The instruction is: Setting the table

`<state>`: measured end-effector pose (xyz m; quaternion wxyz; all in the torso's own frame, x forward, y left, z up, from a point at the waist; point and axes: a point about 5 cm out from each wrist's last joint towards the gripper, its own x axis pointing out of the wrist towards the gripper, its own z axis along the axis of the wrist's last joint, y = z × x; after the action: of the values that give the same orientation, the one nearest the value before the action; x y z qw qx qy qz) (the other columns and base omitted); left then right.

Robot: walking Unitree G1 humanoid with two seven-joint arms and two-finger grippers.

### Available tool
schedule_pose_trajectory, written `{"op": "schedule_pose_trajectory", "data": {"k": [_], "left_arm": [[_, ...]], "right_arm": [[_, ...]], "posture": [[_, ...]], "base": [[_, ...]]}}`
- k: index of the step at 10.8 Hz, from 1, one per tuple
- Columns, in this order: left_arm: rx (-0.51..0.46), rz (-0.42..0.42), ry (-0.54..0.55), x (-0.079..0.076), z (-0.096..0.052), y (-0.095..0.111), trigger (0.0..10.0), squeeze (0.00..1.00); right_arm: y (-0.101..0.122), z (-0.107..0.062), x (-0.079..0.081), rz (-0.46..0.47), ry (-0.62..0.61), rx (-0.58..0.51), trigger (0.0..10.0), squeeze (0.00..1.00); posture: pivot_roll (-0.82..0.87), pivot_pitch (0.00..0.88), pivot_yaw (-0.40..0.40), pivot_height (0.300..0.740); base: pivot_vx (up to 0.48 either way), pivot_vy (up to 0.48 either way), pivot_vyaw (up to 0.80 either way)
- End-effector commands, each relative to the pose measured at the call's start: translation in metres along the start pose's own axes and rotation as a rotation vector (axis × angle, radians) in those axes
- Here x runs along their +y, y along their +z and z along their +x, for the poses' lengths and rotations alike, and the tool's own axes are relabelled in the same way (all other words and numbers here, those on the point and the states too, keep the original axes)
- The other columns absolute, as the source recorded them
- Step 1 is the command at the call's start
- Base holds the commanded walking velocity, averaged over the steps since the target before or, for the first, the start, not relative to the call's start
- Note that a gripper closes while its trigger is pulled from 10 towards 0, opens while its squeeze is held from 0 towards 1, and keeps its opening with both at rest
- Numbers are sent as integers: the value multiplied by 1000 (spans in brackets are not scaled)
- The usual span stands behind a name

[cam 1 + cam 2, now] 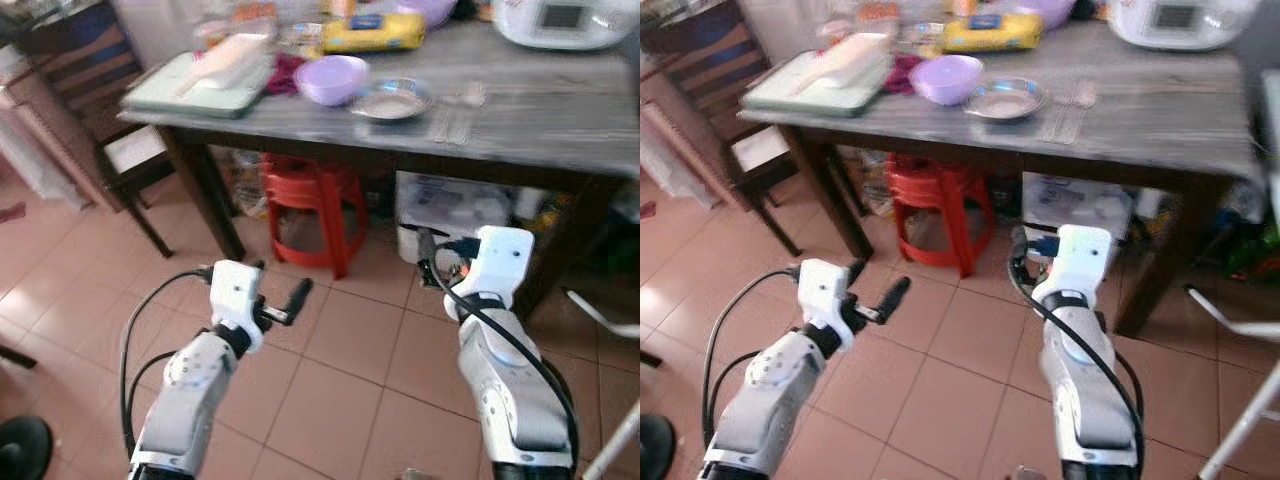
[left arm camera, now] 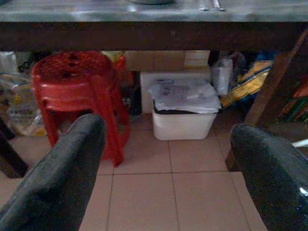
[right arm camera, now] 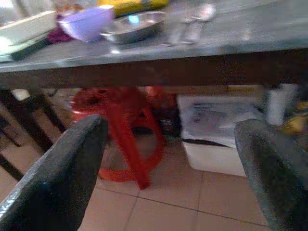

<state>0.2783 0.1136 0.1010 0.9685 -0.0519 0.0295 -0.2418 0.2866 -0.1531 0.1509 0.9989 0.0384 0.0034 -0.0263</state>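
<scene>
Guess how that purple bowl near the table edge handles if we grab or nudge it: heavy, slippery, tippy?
The purple bowl looks like thin plastic, so probably light and not fragile. Its smooth, rounded wall may slip between two narrow fingers; a rim pinch seems safer. Pushed, it would likely slide on the table rather than tip, perhaps bumping the metal dish beside it.

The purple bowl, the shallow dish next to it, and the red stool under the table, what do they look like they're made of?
The round purple bowl looks like matte plastic: uniform pastel colour, soft highlights. The shallow silver dish beside it appears to be polished metal, probably stainless steel, given its bright reflections. The red stool under the grey wooden table seems to be glossy moulded plastic, possibly several stacked.
</scene>
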Motion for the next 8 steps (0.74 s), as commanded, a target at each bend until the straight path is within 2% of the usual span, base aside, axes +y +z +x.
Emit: {"op": "schedule_pose_trajectory", "data": {"k": [1,2,8], "left_arm": [[-2,14,-12,-1,-1,2,10000,0],[-1,14,-13,-1,-1,1,10000,0],[5,17,-21,-2,0,0,10000,0]], "right_arm": [[-2,-1,-2,3,-9,11,10000,0],[-2,-1,-2,3,-8,11,10000,0],[-3,-1,-4,-8,-19,11,10000,0]], "posture": [[-107,99,145,740],[-106,100,147,740],[-111,98,146,740]], "base": [[0,-304,-719],[0,-307,-719],[0,-279,0]]}}
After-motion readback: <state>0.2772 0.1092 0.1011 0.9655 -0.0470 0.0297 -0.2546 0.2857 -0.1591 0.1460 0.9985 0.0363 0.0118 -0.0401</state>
